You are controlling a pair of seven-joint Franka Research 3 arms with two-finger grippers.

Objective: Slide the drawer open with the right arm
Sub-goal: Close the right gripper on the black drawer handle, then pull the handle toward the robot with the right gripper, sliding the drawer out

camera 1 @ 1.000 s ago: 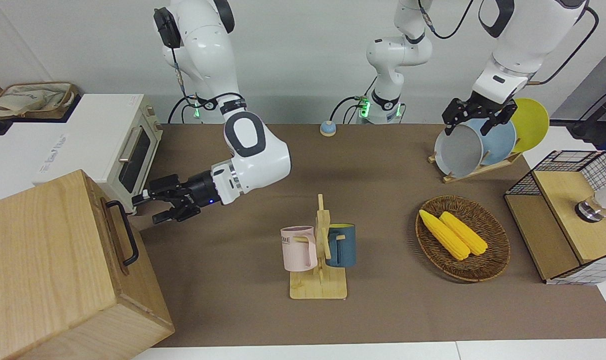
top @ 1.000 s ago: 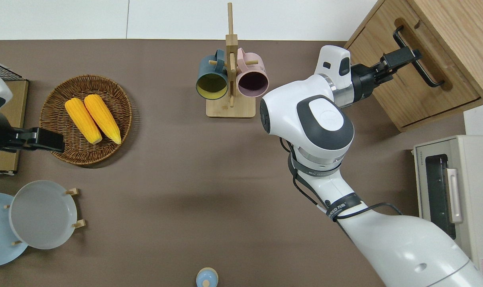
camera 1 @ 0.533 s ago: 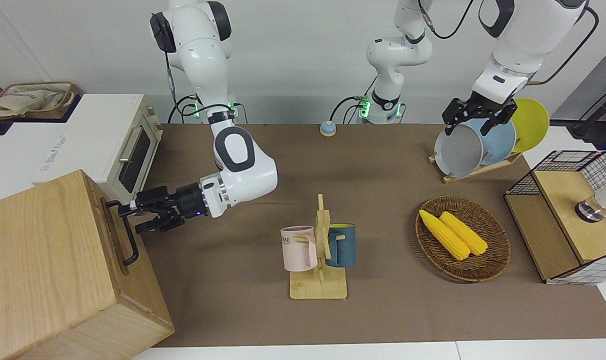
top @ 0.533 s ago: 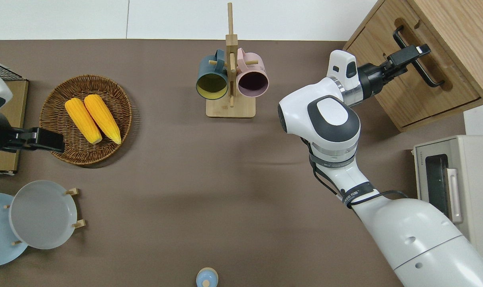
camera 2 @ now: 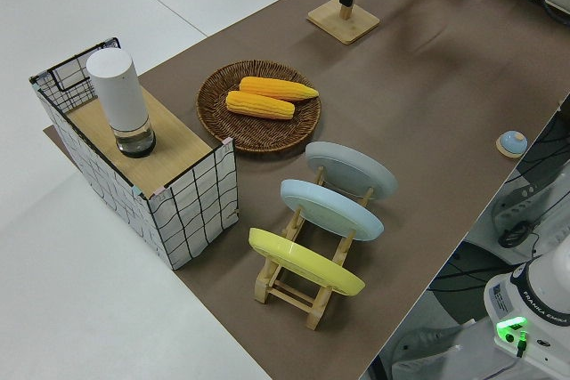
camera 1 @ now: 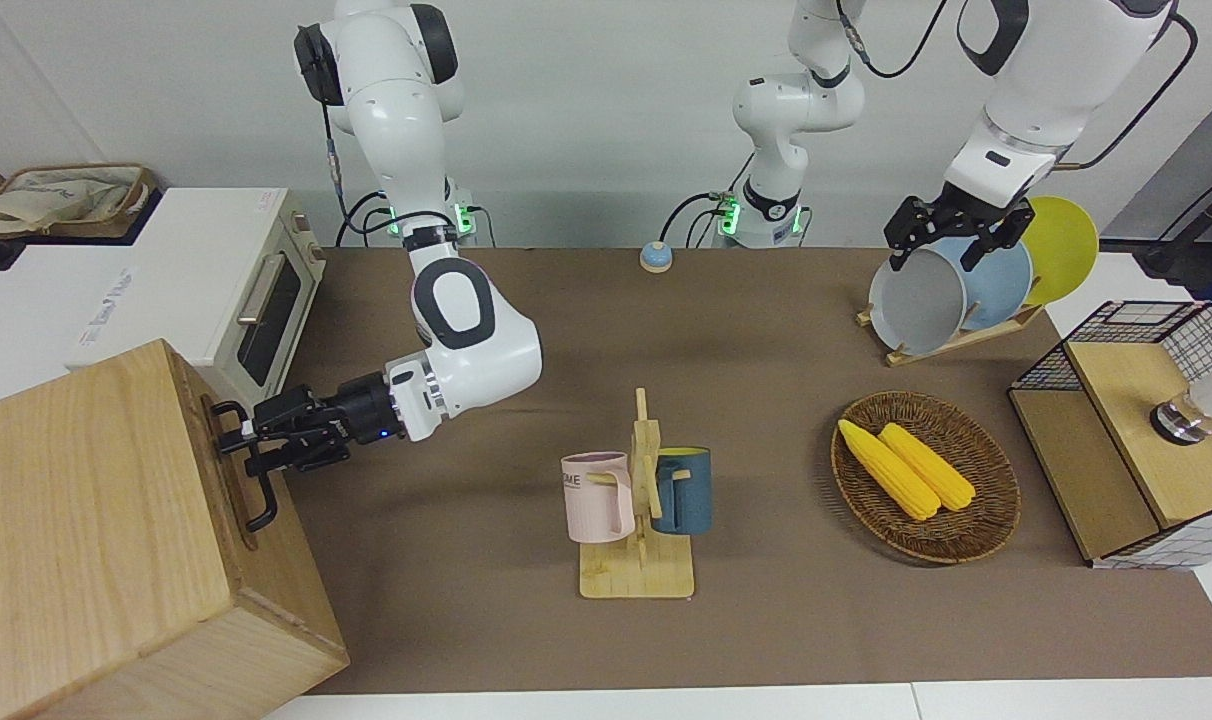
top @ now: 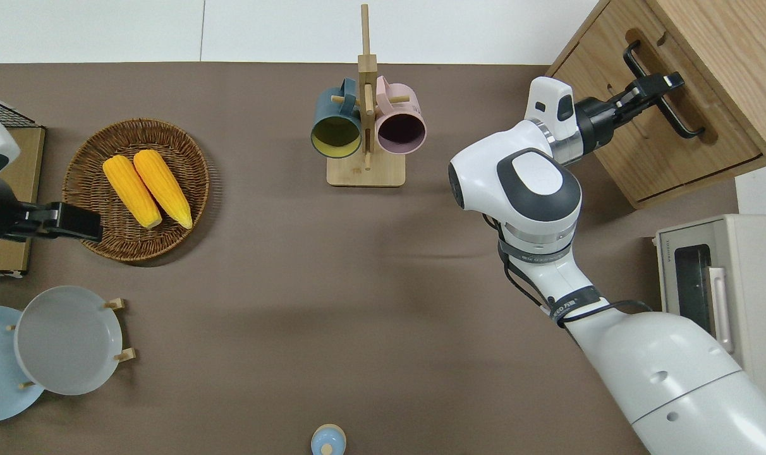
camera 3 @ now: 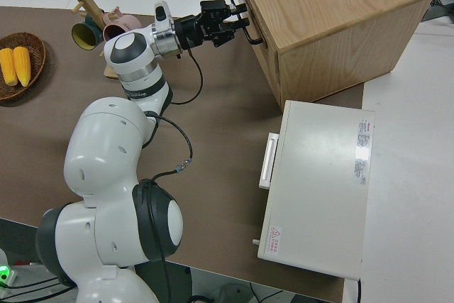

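The drawer (top: 689,95) sits shut in the top of the big pale wooden box (camera 1: 86,520) at the right arm's end of the table. Its black bar handle (camera 1: 263,500) also shows in the overhead view (top: 683,120) and the right side view (camera 3: 252,33). My right gripper (camera 1: 244,447) reaches level toward the drawer front, with the blue light on its wrist. It is closing, one finger above the bar and one below it, as the overhead view (top: 664,85) and the right side view (camera 3: 234,15) also show. My left arm is parked, its gripper (camera 1: 951,235) open.
A white toaster oven (camera 1: 236,290) stands beside the box, nearer to the robots. A wooden mug rack (camera 1: 638,500) with a pink and a blue mug stands mid-table. A basket with corn (camera 1: 926,475), a plate rack (camera 1: 951,290) and a wire mesh box (camera 1: 1136,430) stand toward the left arm's end.
My right arm has reached farther toward the wooden box. Its gripper moved from open air beside the toaster oven onto the drawer handle, and its fingers now straddle the bar. The drawer has not moved.
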